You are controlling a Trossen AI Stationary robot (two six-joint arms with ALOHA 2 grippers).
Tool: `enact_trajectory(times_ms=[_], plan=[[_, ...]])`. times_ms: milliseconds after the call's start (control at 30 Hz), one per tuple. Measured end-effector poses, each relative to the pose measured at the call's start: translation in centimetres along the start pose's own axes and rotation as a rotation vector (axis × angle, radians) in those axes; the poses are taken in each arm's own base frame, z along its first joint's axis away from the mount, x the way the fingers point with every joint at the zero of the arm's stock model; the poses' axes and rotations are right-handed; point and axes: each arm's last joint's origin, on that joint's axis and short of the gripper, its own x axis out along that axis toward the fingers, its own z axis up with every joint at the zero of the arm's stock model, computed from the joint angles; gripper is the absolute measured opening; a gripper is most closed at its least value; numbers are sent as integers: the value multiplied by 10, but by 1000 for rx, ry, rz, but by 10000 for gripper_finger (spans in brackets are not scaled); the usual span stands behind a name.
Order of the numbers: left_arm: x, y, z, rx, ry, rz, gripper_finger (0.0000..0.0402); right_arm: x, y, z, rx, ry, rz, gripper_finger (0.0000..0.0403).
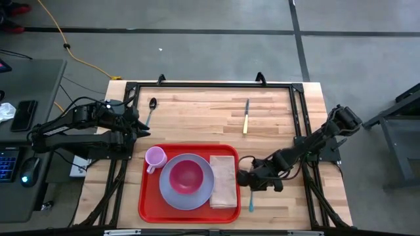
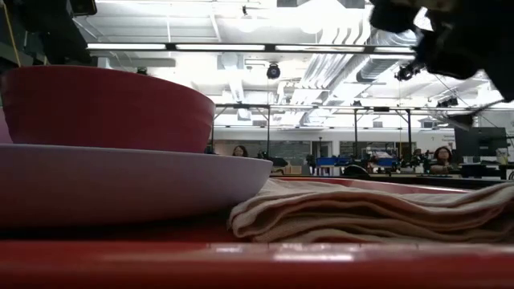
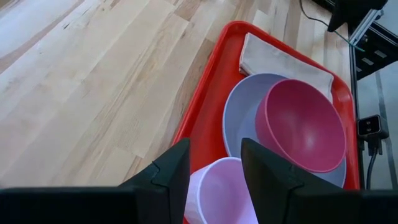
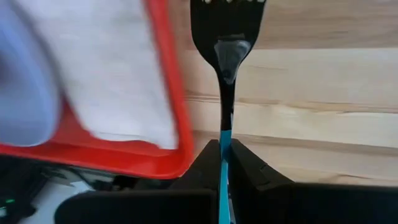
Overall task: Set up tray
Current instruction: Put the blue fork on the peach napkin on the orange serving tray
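The red tray (image 1: pixel 146 203) lies at the table's near middle. On it stand a pink cup (image 1: pixel 155 157) and a lavender plate (image 1: pixel 169 193) with a magenta bowl (image 1: pixel 186 176) in it. A folded beige napkin (image 1: pixel 224 181) lies beside them. My left gripper (image 1: pixel 141 131) hovers open just beyond the tray's far left corner. In its wrist view its fingers stand on either side of the cup (image 3: pixel 217 193), apart from it. My right gripper (image 1: pixel 245 178) is at the tray's right rim, shut on a fork (image 4: pixel 226 37) with a black head and blue handle. My right gripper pinches the fork's blue handle (image 4: pixel 224 146) between its two fingers, slanting down from the table's right. The black head (image 4: pixel 227 31) is under the gripper, over bare wood beside the tray's rim. The handle's free end (image 1: pixel 251 202) points toward the near edge.
A spoon (image 1: pixel 151 108) lies near the far left corner and a yellow-handled knife (image 1: pixel 246 116) at the far middle. Black frame rails (image 1: pixel 298 118) run along the table's edges. Bare wood spreads between the tray and the far edge. People sit in the room beyond (image 2: pixel 442 156).
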Motion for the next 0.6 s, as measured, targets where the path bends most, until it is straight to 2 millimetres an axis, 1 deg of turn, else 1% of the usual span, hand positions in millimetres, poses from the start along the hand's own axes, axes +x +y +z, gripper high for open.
enact_trajectory(times_ms=[167, 300, 467, 600], plan=[[0, 0, 0, 0, 0, 0, 175, -12, 19, 0, -17, -43, 104, 0], [0, 0, 0, 0, 0, 0, 175, -22, 38, 0, -36, -87, 195, 0], [0, 0, 0, 0, 0, 1, 175, -25, 67, -3, -89, -98, 272, 0], [0, 0, 0, 0, 0, 1, 175, -26, 87, -7, -120, -79, 272, 0]])
